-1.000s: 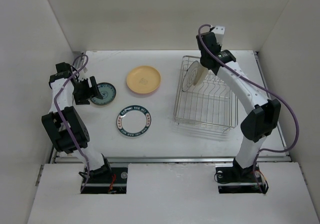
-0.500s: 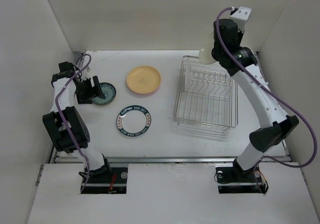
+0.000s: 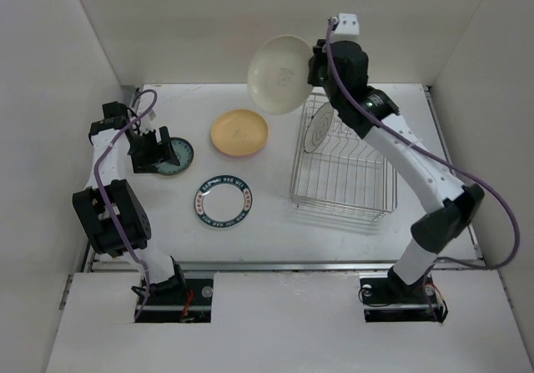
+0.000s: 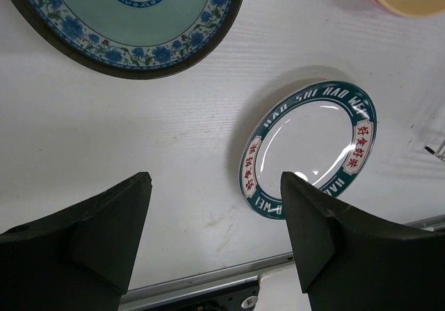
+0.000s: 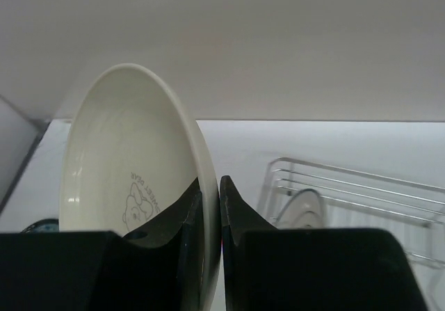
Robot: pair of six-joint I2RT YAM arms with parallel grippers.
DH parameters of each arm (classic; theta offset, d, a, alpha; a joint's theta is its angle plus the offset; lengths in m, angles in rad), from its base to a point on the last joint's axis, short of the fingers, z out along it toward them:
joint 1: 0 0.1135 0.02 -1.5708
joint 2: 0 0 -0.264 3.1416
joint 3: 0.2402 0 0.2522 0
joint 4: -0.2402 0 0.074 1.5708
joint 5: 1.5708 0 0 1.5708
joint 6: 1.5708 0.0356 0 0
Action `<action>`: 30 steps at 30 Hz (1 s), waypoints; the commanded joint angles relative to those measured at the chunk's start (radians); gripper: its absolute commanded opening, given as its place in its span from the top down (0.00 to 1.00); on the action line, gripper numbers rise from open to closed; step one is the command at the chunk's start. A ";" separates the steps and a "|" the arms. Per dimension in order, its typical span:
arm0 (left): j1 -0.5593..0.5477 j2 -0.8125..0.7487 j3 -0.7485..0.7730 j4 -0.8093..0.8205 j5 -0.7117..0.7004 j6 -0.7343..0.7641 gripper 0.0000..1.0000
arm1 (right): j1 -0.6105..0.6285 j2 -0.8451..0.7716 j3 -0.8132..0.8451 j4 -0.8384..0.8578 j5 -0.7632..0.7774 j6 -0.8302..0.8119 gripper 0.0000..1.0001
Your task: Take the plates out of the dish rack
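My right gripper (image 3: 315, 68) is shut on the rim of a cream plate (image 3: 279, 74) and holds it high in the air, left of the silver wire dish rack (image 3: 344, 191). In the right wrist view the cream plate (image 5: 132, 179) is pinched between my fingers (image 5: 233, 206). One white line-patterned plate (image 3: 318, 128) stands upright in the rack's far left corner. A yellow-tan plate (image 3: 239, 133), a small teal plate (image 3: 173, 155) and a white plate with a dark lettered rim (image 3: 224, 201) lie on the table. My left gripper (image 3: 147, 149) is open and empty beside the teal plate.
White walls enclose the table on three sides. The left wrist view shows the teal plate (image 4: 125, 19), the lettered plate (image 4: 311, 147) and the table's near metal edge (image 4: 201, 283). The rack's remaining slots hold nothing.
My right arm has lifted the cream plate out of the rack and swung it up and left, turning its face toward the camera. The left gripper has barely moved.
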 commanded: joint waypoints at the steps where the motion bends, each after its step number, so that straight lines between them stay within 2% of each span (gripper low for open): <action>1: 0.001 -0.071 0.019 -0.038 0.024 0.018 0.28 | 0.000 0.165 0.082 0.126 -0.250 0.099 1.00; 4: 0.001 -0.071 0.019 -0.038 0.024 0.028 0.28 | 0.000 0.271 0.167 0.161 -0.325 0.168 1.00; 9: 0.001 -0.071 0.008 -0.049 0.024 0.037 0.28 | 0.000 0.455 0.190 0.316 -0.402 0.286 1.00; 15: 0.001 -0.071 -0.001 -0.049 0.024 0.037 0.28 | 0.000 0.653 0.289 0.329 -0.452 0.372 1.00; 27: 0.001 -0.051 -0.011 -0.049 0.024 0.046 0.28 | 0.000 0.803 0.322 0.269 -0.454 0.453 1.00; 28: 0.001 -0.051 -0.011 -0.049 0.024 0.046 0.28 | 0.000 0.817 0.334 0.257 -0.463 0.453 0.98; 30: 0.001 -0.051 -0.011 -0.049 0.024 0.046 0.28 | 0.000 0.817 0.335 0.243 -0.445 0.453 0.88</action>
